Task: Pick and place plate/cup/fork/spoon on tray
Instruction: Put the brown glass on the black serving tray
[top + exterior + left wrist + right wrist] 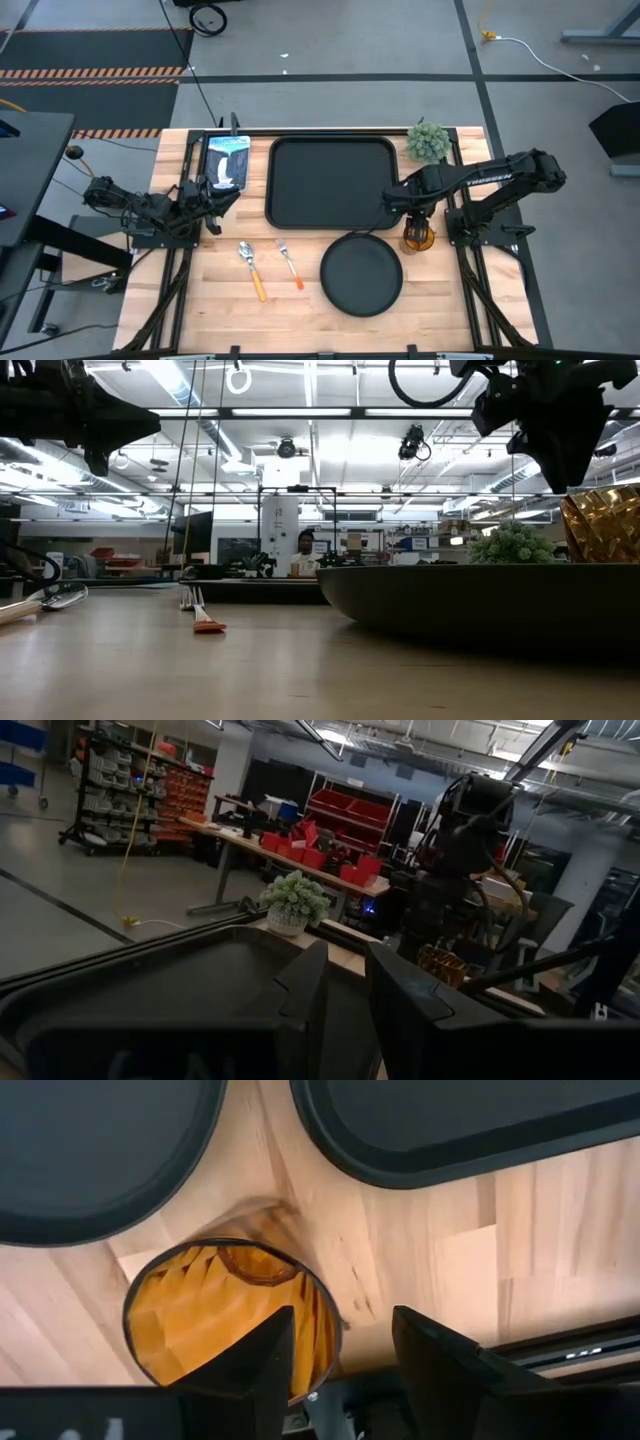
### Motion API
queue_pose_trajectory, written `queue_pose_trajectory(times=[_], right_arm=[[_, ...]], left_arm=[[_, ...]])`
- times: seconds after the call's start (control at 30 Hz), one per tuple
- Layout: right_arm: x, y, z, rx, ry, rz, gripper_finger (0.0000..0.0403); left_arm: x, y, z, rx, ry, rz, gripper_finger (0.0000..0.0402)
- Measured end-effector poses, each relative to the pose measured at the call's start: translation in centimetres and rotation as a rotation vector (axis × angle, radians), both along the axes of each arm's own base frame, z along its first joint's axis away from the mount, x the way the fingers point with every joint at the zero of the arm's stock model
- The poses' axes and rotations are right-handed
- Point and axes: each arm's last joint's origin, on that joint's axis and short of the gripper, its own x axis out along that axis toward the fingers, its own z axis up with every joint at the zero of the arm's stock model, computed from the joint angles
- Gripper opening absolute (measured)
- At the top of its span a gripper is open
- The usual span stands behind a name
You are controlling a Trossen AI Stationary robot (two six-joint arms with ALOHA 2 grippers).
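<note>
The amber cup [418, 238] stands upright on the table to the right of the round black plate [361, 274], off the black tray's near right corner. My right gripper [340, 1350] is open just above the cup [225, 1315]. One finger is over the cup's mouth and the other is outside its rim. The spoon [252, 268] and the fork [290, 263] lie flat on the table, left of the plate. My left gripper [215, 195] waits at the tray's left edge, empty, with a narrow gap between its fingers [310, 990].
A small green plant [428, 142] stands at the tray's far right corner. A blue-white picture card [227, 160] lies left of the tray. Bare wood shows along the near edge. A person shows far off in the room in the low view [305, 550].
</note>
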Motion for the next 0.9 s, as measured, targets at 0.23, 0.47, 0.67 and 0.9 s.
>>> queue_pose_trajectory(times=[0.23, 0.47, 0.67, 0.9], right_arm=[[0.1, 0.1, 0.0, 0.021, -0.008, -0.011, 0.0166], [-0.1, 0.2, -0.6, 0.005, 0.006, 0.002, 0.0162], [-0.8, 0.1, -2.3, 0.004, 0.069, 0.008, 0.0162], [-0.9, 0.2, -3.5, 0.048, 0.074, 0.0, 0.0161]], left_arm=[[0.0, 0.0, 0.0, 0.001, 0.0, 0.0, 0.008], [0.0, 0.0, 0.0, 0.006, 0.003, 0.001, 0.008], [0.0, 0.0, 0.0, 0.007, 0.004, 0.001, 0.008], [0.0, 0.0, 0.0, 0.007, 0.004, 0.001, 0.008]])
